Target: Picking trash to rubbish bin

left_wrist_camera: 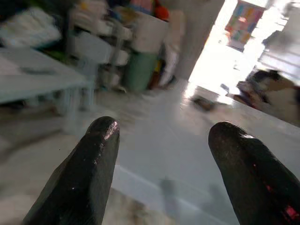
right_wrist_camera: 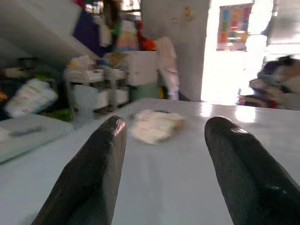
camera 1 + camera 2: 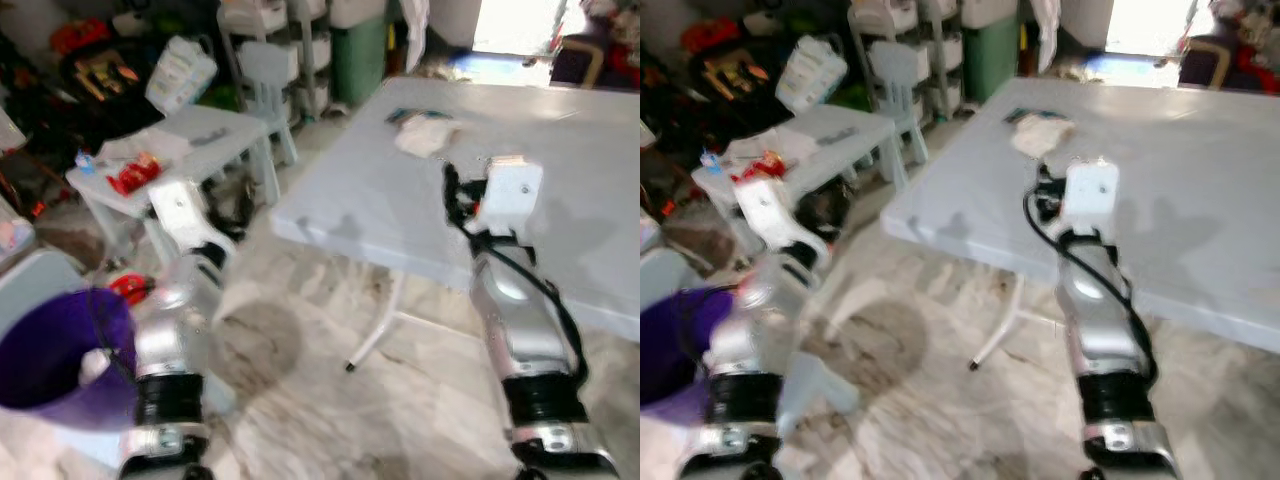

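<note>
- Trash, a crumpled white wad (image 2: pixel 154 125), lies on the grey table (image 3: pixel 560 170), not yet picked up
- My right gripper (image 2: pixel 161 154), fingers spread and empty, faces it from near
- My left gripper (image 1: pixel 164 164), also spread, holds nothing
- Purple bin (image 3: pixel 45 360) stands at my left, well apart; carrying remains

Crumpled trash (image 3: pixel 1040 133) lies near the table's (image 3: pixel 1200 200) far left edge; the right arm (image 3: pixel 1092 290) reaches over the near edge.
</note>
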